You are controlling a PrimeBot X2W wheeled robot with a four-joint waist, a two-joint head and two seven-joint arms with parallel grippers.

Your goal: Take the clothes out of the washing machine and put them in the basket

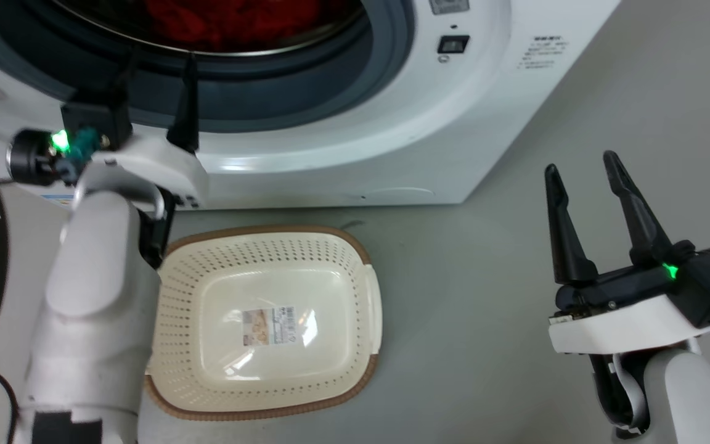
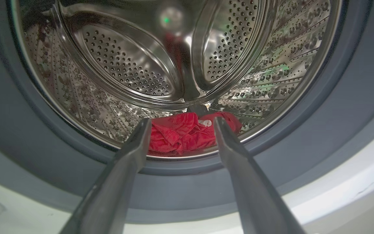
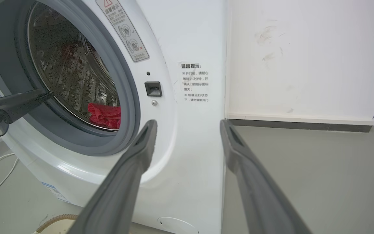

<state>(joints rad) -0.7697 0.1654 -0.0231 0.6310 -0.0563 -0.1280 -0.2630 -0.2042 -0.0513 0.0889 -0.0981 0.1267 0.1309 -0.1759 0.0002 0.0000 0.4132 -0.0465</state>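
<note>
From the head, we see the white washing machine (image 1: 478, 123) with the red clothes (image 1: 250, 24) inside its round hole (image 1: 330, 86). The basket (image 1: 355, 246) sits on the floor (image 1: 484, 277) just in front. Our left end effector (image 1: 161, 58) points at the hole's lower edge. Our right end effector (image 1: 581, 161) hangs off to the side, fingers (image 1: 567, 234) apart, holding nothing.

From the left wrist, the fingers are spread wide and hold nothing. The clothes lie past them at the bottom of the shiny drum (image 2: 125, 65).

From the right wrist, we see the clothes low in the drum.

Tool (image 2: 182, 121) spread wide, red clothes (image 2: 178, 138) in drum (image 2: 125, 65)
</note>
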